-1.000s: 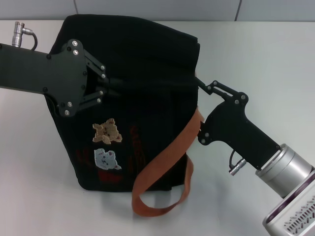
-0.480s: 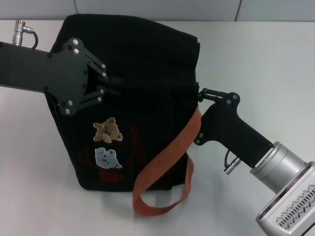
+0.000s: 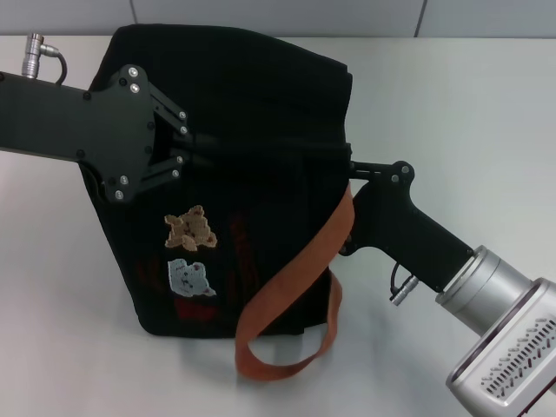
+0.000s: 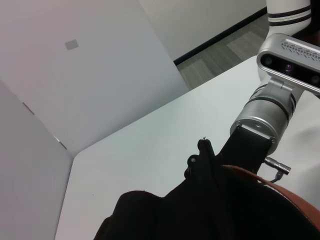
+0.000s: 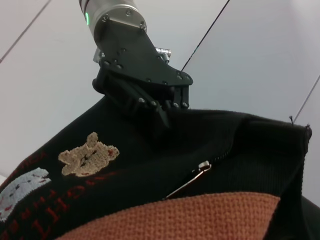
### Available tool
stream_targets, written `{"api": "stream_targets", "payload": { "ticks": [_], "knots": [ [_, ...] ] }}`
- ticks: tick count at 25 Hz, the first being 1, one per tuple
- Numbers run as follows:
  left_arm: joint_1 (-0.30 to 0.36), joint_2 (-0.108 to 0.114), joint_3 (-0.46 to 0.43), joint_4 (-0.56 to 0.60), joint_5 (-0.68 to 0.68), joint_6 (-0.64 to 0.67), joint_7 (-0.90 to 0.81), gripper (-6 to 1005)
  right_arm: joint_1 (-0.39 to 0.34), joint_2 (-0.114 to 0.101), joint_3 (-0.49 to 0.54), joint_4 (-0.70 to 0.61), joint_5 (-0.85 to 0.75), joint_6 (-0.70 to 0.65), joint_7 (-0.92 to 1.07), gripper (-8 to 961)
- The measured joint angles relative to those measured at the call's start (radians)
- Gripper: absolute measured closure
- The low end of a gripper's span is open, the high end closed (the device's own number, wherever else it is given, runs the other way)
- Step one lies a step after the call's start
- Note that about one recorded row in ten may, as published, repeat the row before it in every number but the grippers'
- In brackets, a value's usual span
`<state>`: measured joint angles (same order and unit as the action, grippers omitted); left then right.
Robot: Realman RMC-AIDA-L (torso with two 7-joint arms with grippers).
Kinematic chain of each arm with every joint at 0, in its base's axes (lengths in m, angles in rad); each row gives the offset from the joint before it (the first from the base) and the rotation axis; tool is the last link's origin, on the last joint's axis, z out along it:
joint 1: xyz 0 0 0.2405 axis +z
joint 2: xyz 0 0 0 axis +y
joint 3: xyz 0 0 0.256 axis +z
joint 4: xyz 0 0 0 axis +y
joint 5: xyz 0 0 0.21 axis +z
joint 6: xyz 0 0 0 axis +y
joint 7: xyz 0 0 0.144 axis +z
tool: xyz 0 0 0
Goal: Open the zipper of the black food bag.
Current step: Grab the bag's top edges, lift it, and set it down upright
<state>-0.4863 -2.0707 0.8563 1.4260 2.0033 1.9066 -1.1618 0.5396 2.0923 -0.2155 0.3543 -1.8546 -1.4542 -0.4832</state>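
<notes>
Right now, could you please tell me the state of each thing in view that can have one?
black food bag: lying on the table, front patches up.
zipper: silver pull tab between the right gripper's closing fingers; open or closed, cannot tell.
orange-brown handle: slack, looping off the bag's front.
left gripper: gripping the bag top.
right gripper: at the bag's right edge.

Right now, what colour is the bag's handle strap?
Orange-brown; the handle strap shows best in the head view.

black screw-studded left hand (image 3: 195,148), silver-cuffed right hand (image 3: 347,165), perhaps grey-cabled
</notes>
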Motion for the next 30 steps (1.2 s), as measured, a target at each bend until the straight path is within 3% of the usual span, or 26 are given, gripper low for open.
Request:
{"api": "stream_targets", "payload": {
  "ticks": [2, 10, 30],
  "knots": [
    [0.000, 0.000, -0.005, 0.000, 0.000, 0.000, 0.000, 928, 0.000, 0.000, 0.000, 0.000, 0.000, 0.000, 0.000, 955],
    [0.014, 0.002, -0.021, -0.001, -0.040, 0.000, 0.001, 929, -0.005, 0.000, 0.000, -0.005, 0.000, 0.026, 0.000, 956],
    [0.069, 0.008, -0.190, -0.029, -0.090, 0.001, 0.036, 928, -0.105, 0.000, 0.007, -0.085, 0.010, 0.068, 0.050, 959]
  ]
}}
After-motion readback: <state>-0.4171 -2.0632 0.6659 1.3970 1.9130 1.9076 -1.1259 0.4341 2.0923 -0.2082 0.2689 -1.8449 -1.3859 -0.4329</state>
